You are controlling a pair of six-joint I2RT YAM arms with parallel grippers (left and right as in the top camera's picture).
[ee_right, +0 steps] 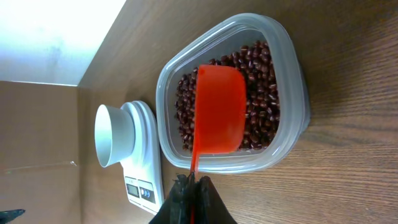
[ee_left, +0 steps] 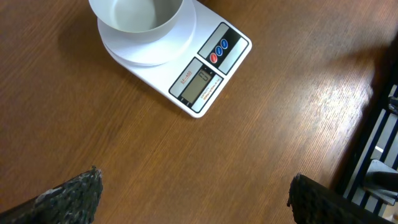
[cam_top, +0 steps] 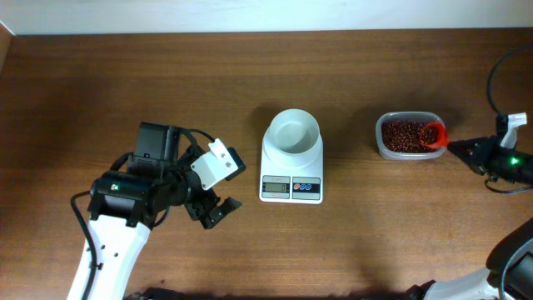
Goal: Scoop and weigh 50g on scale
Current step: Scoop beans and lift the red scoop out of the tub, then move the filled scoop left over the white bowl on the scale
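One tub (cam_top: 381, 147) near scale (cam_top: 291, 169), scoop (cam_top: 432, 133) inside

One digital kitchen scale (cam_top: 291, 171) is sitting on the table (cam_top: 400, 242). It is carrying one round white bowl (cam_top: 293, 132), one grey display (cam_top: 276, 188) and what looks like three buttons (ee_left: 221, 49), one red and two blue, though they are showing small. One clear plastic tub (ee_right: 297, 81) is holding one orange-red scoop (ee_right: 217, 109) and red-brown beans (ee_right: 264, 68), too many to be counting. Two arms (cam_top: 108, 242) are showing, each ending in one gripper: the left gripper (cam_top: 218, 210) and the right gripper (ee_right: 191, 198).
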